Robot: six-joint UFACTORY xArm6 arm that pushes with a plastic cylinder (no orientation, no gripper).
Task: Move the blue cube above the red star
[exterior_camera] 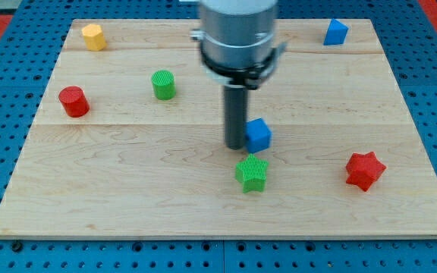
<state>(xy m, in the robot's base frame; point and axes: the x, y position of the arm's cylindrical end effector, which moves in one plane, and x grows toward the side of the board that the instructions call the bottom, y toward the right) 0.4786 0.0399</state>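
Tip (236, 145) touching blue cube's (259, 135) left side

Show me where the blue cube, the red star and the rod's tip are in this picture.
blue cube (259, 136): camera view, on its front face, just right of my tip.
red star (365, 170): camera view, centre of its top, near the board's right edge.
my tip (237, 145): camera view, the rod's very bottom end.
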